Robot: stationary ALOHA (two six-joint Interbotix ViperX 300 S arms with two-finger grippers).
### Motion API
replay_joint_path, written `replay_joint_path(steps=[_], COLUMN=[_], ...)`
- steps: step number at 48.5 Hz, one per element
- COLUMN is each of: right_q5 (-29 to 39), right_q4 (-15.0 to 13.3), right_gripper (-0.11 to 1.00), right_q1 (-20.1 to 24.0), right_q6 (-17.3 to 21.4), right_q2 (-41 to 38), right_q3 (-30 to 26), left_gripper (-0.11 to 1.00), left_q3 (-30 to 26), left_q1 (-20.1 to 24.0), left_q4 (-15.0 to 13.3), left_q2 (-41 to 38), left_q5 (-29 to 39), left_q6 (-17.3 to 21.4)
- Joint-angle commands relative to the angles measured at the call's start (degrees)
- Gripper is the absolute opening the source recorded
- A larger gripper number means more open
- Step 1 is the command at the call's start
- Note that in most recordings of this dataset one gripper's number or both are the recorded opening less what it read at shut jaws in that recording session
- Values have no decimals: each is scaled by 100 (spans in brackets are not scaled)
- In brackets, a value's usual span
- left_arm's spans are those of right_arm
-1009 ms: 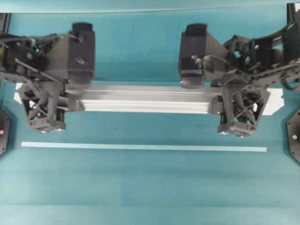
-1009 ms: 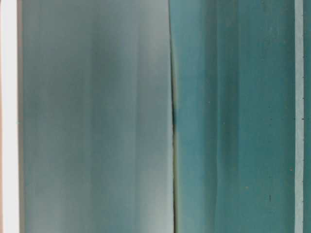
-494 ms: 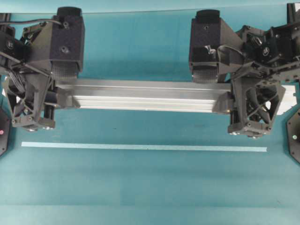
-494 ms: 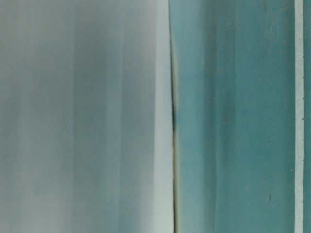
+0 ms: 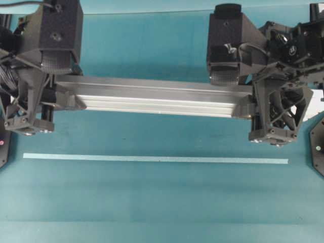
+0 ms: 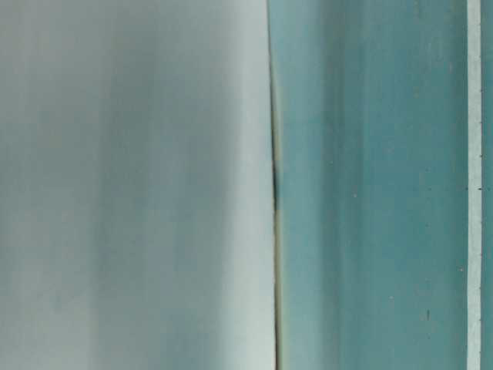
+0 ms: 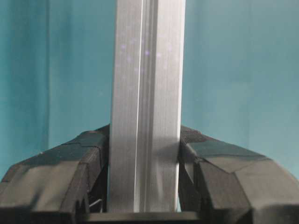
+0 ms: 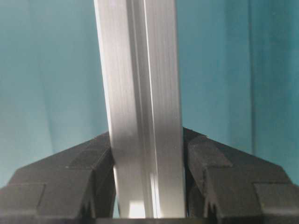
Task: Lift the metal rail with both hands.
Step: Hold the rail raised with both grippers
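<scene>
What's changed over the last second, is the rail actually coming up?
Yes. The metal rail looks larger and sits further up the overhead view, and both claws, left and right, have spread outward with it, so it has risen. Both stay clamped on its ends. The tape line on the teal table has not moved.

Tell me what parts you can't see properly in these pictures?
- Metal rail ends: overhead view, covered by the left gripper and right gripper.
- Table-level view: a pale blur fills its left half; no rail or gripper can be made out.
- Wrist views: gripper bodies cut off by the bottom edge.
- Gap under the rail: not visible from overhead.
</scene>
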State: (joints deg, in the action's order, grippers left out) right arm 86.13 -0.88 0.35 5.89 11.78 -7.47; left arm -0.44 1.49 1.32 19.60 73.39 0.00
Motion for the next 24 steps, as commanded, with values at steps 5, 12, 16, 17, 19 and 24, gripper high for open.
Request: replay_joint_path(steps=[5, 12, 16, 17, 19, 24], right_q5=[-70, -70, -70, -70, -70, -62], right_q4=[-149, -272, -281, -281, -281, -281], right_gripper=[38, 38, 38, 38, 38, 38], right_q1=[9, 0, 9, 0, 0, 0], right_q6=[26, 18, 9, 9, 9, 9], right_q2=[9, 9, 9, 9, 9, 9], right_q3=[-299, -369, -396, -396, -404, -396], left_gripper=[35, 35, 35, 35, 35, 35], left_q3=[-237, -237, -237, -237, -237, -237], left_q1=[-9, 9, 9, 9, 9, 9], left_q4=[0, 0, 0, 0, 18, 18], left_q2=[0, 0, 0, 0, -9, 0], left_q5=[-114, -114, -114, -114, -114, -114], left_q6=[18, 35, 35, 35, 35, 35])
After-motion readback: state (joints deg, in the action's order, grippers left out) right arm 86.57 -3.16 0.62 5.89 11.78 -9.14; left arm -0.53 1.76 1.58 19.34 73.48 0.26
